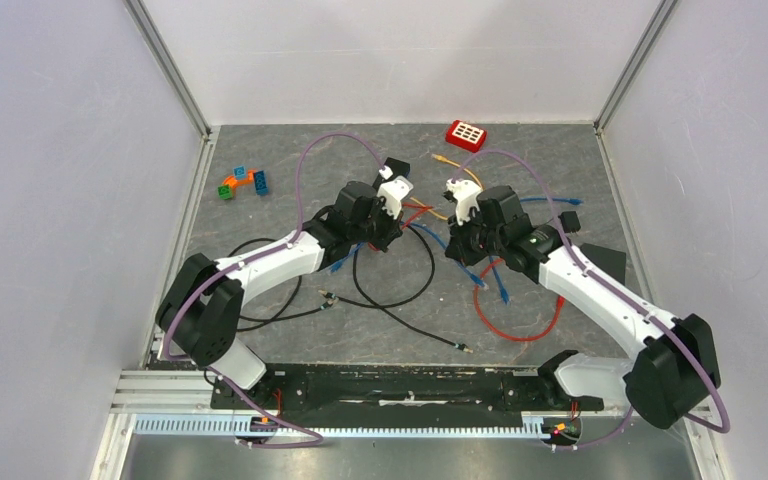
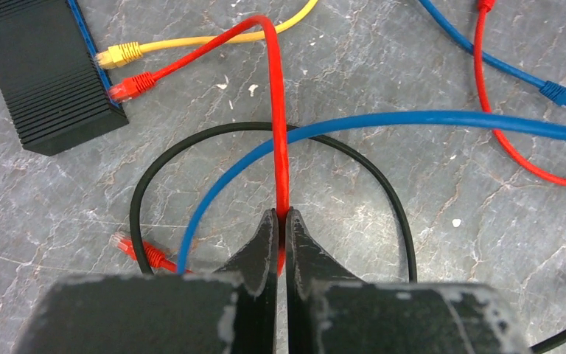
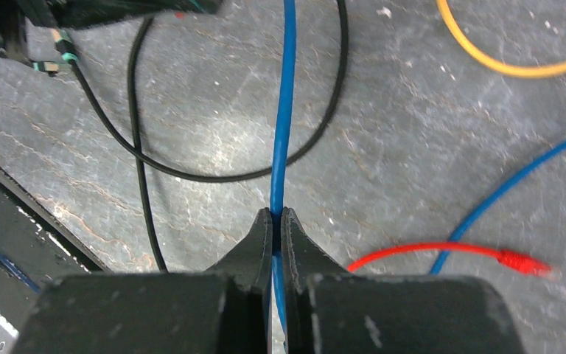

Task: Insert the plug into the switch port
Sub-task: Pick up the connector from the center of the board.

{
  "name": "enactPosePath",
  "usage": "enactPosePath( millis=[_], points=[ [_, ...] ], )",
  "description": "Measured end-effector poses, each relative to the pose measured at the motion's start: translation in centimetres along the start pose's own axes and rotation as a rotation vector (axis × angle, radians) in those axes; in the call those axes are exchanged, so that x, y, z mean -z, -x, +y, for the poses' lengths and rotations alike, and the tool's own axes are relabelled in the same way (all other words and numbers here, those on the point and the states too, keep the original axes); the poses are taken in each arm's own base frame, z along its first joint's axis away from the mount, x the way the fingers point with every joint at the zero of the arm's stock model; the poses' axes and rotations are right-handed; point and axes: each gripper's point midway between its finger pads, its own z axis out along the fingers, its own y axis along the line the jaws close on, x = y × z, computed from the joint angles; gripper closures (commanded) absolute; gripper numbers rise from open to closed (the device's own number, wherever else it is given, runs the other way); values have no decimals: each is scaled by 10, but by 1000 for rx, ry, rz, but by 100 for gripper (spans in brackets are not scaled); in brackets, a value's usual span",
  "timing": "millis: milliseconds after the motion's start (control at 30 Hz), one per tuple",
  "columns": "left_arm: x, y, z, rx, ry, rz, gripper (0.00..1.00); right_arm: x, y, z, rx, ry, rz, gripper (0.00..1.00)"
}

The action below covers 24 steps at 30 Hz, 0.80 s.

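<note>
The black ribbed switch [image 2: 40,70] lies at the top left of the left wrist view, and it is the small black box [image 1: 396,168] in the top view. A red plug [image 2: 129,86] and a yellow plug [image 2: 118,55] lie right beside its blue-edged side. I cannot tell whether either one touches a port. The red cable [image 2: 276,110] arcs from that red plug down into my left gripper [image 2: 281,215], which is shut on it. My right gripper [image 3: 277,214] is shut on a blue cable [image 3: 284,110]. Both grippers hover mid-table [image 1: 392,228] [image 1: 460,248].
Black cables [image 1: 400,300] loop between the arms. A second red plug [image 2: 129,247] and a blue plug [image 2: 560,92] lie loose. A red keypad box [image 1: 466,134] sits at the back, coloured blocks [image 1: 242,183] at back left, and a black wedge [image 1: 600,258] at the right.
</note>
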Motion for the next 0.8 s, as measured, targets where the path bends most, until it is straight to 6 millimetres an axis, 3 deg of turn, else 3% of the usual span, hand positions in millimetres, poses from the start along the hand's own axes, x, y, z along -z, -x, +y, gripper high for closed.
enactPosePath(
  millis=[233,633,700,800],
  points=[
    [-1,-5,4,0,24,17,98,35,-6,-18,-67,-157,-11,100],
    [-7,-16,5,17,22,58,97,139,54,-58,-180,-510,-324,100],
    [-7,-16,4,21,22,58,92,159,68,-60,-190,-538,-386,100],
    [-7,-16,3,42,23,58,72,180,87,-57,-193,-537,-478,100]
  ],
)
